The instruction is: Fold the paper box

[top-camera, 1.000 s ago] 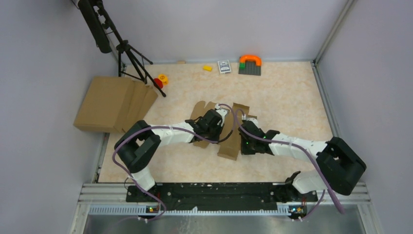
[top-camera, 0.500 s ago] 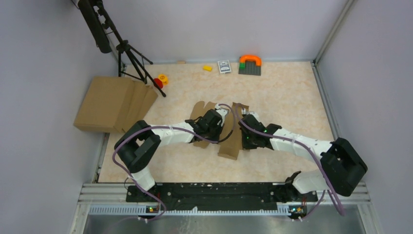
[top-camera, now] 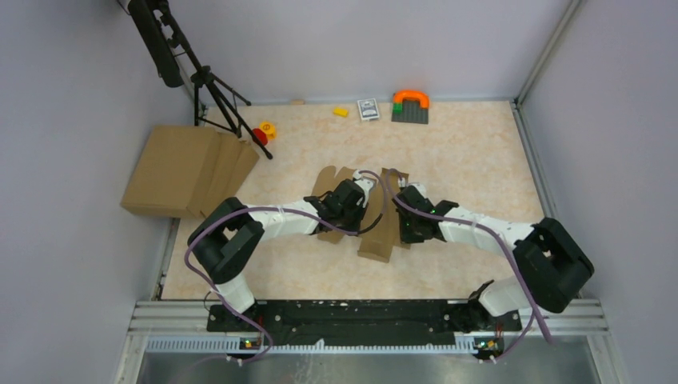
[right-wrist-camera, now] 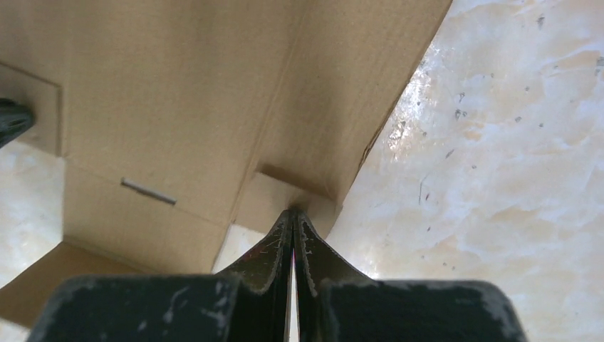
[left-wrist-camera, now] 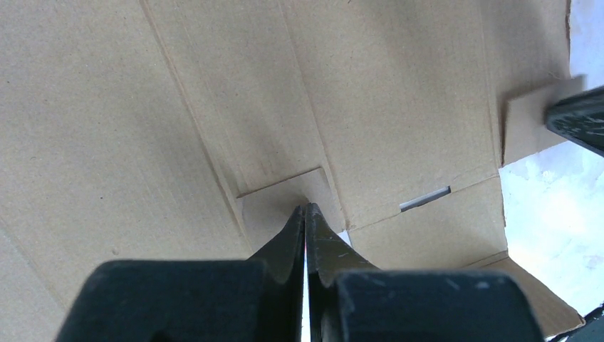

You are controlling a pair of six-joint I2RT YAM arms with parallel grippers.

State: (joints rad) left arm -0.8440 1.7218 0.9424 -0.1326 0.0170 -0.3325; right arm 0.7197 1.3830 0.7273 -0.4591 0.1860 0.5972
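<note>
The paper box lies as a mostly flat brown die-cut sheet in the middle of the table, with both arms reaching over it. My left gripper is over its left half. In the left wrist view this gripper is shut, its tips touching a small tab of the paper box. My right gripper is over the right half. The right wrist view shows it shut too, its tips against a small tab at the edge of the paper box. Nothing is held between either pair of fingers.
A pile of flat brown cardboard lies at the far left beside a black tripod. Near the back wall are a red and yellow toy, a yellow block, a small card pack and an orange handle on a grey plate.
The right arm has swung a little further in towards the box, its gripper sliding up along the right edge. The left arm has stayed put.
</note>
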